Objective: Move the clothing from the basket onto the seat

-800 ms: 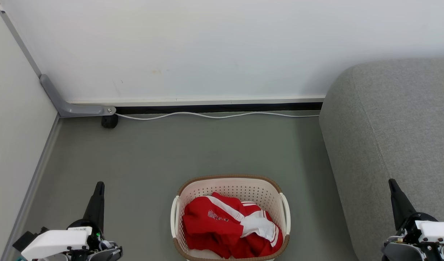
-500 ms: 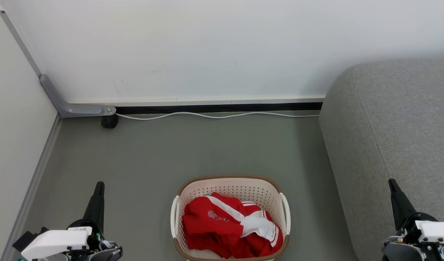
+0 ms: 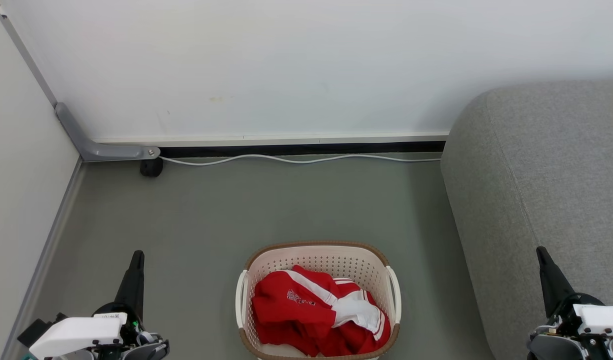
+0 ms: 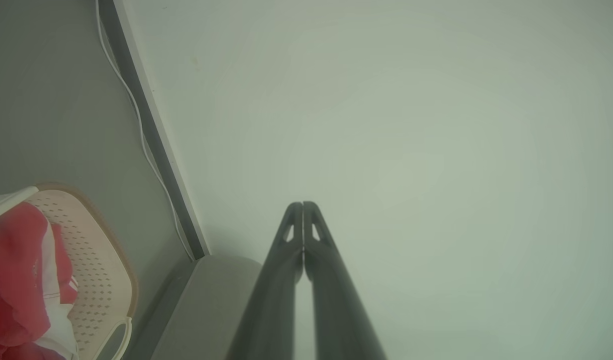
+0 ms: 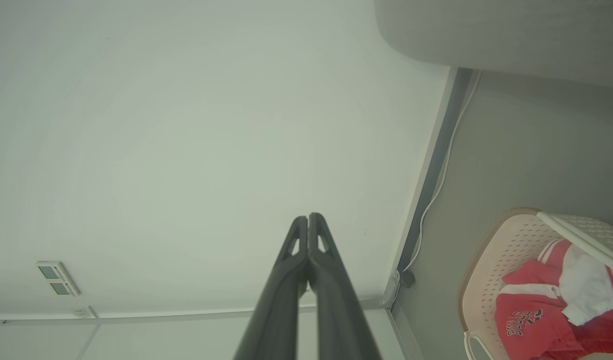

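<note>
The cream-white basket (image 3: 317, 254) with a brown rim stands on the grey floor at bottom centre. Inside it lies the red clothing (image 3: 306, 315) with white stripes, white panels and a small chest emblem. The basket (image 4: 99, 260) and clothing (image 4: 11, 280) also appear in the left wrist view, and the basket (image 5: 491, 265) and clothing (image 5: 531, 312) in the right wrist view. The light-grey seat (image 3: 541, 190) fills the right side. My left gripper (image 3: 136, 256) hovers left of the basket, shut and empty; its tips (image 4: 303, 205) touch. My right gripper (image 3: 540, 251) is over the seat's front, shut and empty (image 5: 308, 217).
A white wall (image 3: 286, 65) runs along the back with a white cable (image 3: 296, 160) on the floor beneath it. A grey bracket with a black caster (image 3: 150, 167) sits at the back left corner. Another wall panel (image 3: 16, 175) bounds the left.
</note>
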